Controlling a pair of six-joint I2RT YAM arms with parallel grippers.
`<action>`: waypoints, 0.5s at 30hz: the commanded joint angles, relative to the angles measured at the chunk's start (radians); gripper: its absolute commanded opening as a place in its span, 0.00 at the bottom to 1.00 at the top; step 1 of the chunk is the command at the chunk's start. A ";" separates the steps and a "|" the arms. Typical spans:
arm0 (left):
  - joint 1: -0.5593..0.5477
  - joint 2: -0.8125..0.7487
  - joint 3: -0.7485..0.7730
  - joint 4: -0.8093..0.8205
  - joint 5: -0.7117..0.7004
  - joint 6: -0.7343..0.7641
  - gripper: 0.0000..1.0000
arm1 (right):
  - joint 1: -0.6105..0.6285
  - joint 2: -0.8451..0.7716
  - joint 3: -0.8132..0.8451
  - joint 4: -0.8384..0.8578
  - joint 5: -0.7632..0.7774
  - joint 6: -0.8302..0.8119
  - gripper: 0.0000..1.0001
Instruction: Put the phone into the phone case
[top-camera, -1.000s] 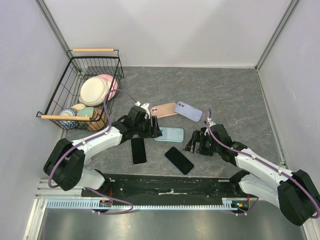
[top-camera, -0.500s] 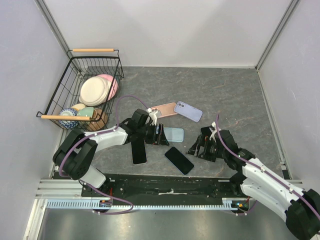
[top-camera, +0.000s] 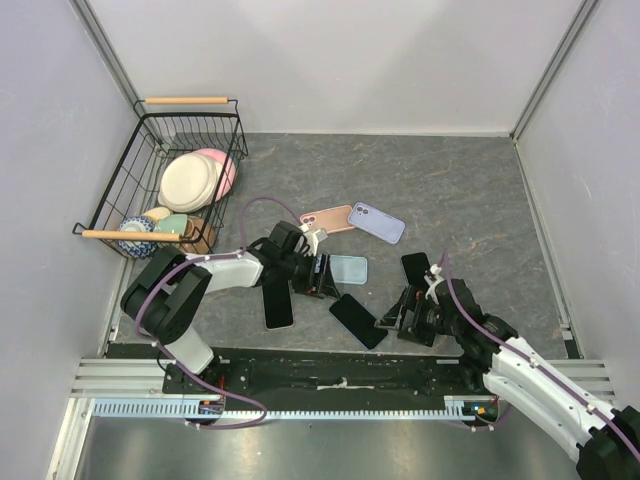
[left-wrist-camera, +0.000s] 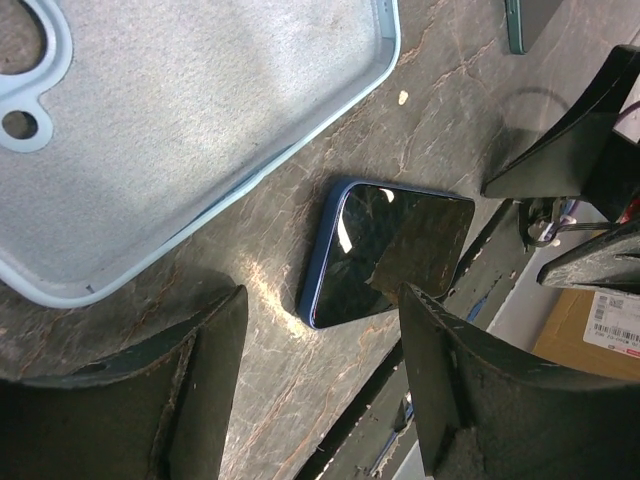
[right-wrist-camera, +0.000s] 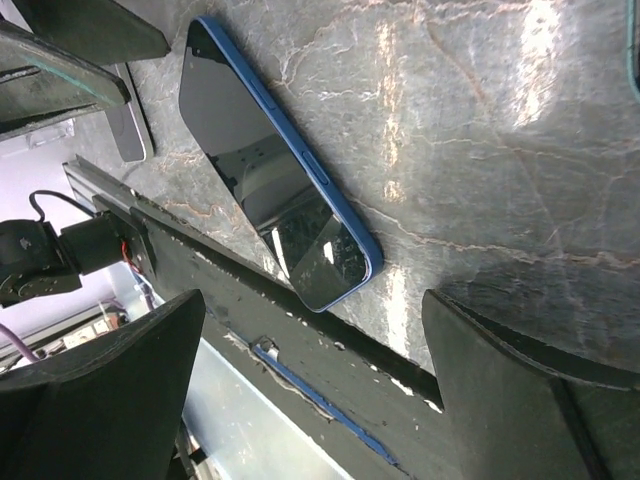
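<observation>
The phone (left-wrist-camera: 385, 250) is black, blue-rimmed; the case (left-wrist-camera: 190, 110) pale blue (grey inside); the table (top-camera: 470, 190) marbled grey.

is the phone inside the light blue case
No, the case lies empty with its lining bare, and the phone sits on the table beside it.

Wire basket (top-camera: 192, 128) at far left, wooden handles, holding plates (top-camera: 188, 182) and bowls (top-camera: 135, 236).

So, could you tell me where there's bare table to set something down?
Bare: the table's far strip behind the purple case, and its right side. Crowded: the centre, around the light-blue case and blue phone.
</observation>
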 joint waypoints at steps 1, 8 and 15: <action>-0.005 0.026 0.027 0.031 0.028 0.026 0.69 | 0.016 0.049 -0.022 0.010 -0.054 0.026 0.97; -0.012 0.053 0.021 0.058 0.040 0.006 0.68 | 0.033 0.072 -0.068 0.105 -0.114 0.079 0.97; -0.027 0.077 0.014 0.083 0.060 -0.032 0.67 | 0.036 0.127 -0.102 0.277 -0.099 0.106 0.98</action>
